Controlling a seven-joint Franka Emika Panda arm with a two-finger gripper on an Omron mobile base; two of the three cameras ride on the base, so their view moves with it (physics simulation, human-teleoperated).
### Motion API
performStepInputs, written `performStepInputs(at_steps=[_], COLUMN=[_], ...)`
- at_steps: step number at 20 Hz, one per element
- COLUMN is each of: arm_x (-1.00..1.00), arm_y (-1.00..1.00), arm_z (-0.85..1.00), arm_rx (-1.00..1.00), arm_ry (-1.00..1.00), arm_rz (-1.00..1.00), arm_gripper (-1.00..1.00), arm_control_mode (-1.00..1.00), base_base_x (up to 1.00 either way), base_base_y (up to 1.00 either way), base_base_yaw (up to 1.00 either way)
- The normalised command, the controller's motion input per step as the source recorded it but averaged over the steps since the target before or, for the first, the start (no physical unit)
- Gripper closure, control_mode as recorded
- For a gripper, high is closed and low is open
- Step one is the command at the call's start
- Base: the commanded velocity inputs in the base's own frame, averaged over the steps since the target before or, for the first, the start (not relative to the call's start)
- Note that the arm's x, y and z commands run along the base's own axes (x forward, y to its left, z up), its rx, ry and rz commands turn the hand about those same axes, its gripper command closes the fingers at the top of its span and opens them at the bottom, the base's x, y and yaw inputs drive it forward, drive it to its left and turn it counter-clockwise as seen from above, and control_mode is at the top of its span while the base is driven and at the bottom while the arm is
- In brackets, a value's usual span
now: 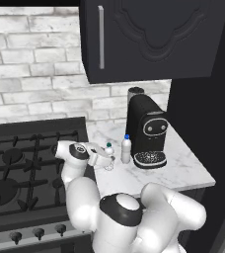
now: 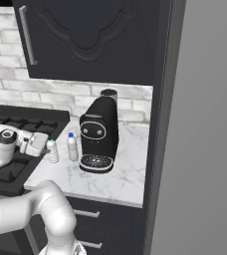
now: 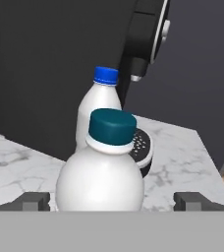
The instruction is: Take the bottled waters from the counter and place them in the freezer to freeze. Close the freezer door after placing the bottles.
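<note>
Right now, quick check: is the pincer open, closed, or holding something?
Pincer: open, fingertips wide on either side of the teal-capped water bottle, not closed on it.

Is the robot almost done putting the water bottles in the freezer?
Not nearly. Both bottles stand on the marble counter beside the coffee machine. Right now the open gripper has a finger on each side of the teal-capped bottle but hasn't closed. The blue-capped bottle waits behind it. Grabbing, carrying both bottles to the freezer and shutting its door are all left.
</note>
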Motion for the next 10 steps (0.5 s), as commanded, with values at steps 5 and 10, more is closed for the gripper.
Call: performStepInputs(at_steps=[5, 10], arm_x=[0.0, 0.01], arm_y=[-0.14, -0.03], arm_z=[0.0, 0.0], arm_rx=[0.0, 0.0], arm_ry=[0.0, 0.0], arm_rz=[0.0, 0.0], arm_gripper=[-1.0, -1.0], arm_control_mode=[-1.0, -1.0], base_base_x=[0.0, 0.0], base_base_y=[0.0, 0.0], base_base_yaw=[0.0, 0.0])
